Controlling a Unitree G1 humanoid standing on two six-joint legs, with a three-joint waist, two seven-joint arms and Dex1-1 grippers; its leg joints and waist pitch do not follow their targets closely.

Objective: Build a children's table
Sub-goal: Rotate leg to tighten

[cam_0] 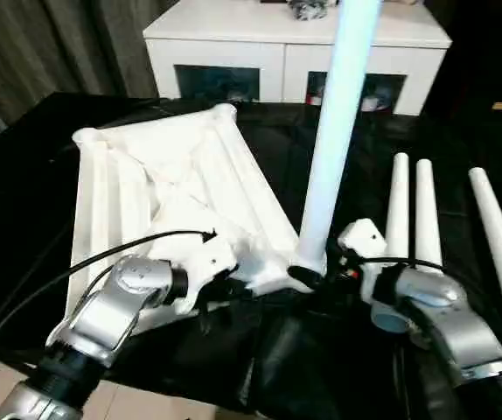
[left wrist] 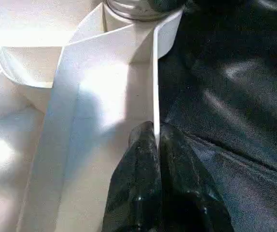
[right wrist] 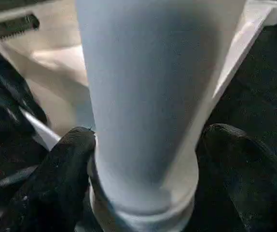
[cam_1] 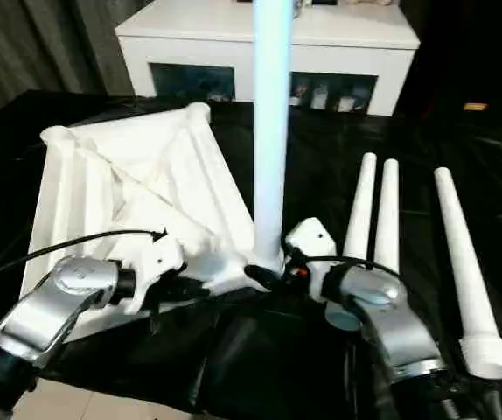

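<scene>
At lower centre, the upright leg (right wrist: 143, 106) is straddled by the spread right gripper (right wrist: 143, 159); the tabletop (cam_0: 163, 175) rim is pinched by the left gripper (left wrist: 157, 140).

Tabletop (cam_1: 120, 188) lies ribbed side up on black cloth (cam_1: 251, 350), left of centre. One leg (cam_1: 271, 131) stands upright in near-right corner socket. Right gripper (cam_1: 273, 273) at leg's base; left gripper (cam_1: 177, 289) at tabletop's near edge. Three loose legs (cam_1: 382, 214) lie right. White cabinet (cam_1: 268, 48) far behind.
</scene>
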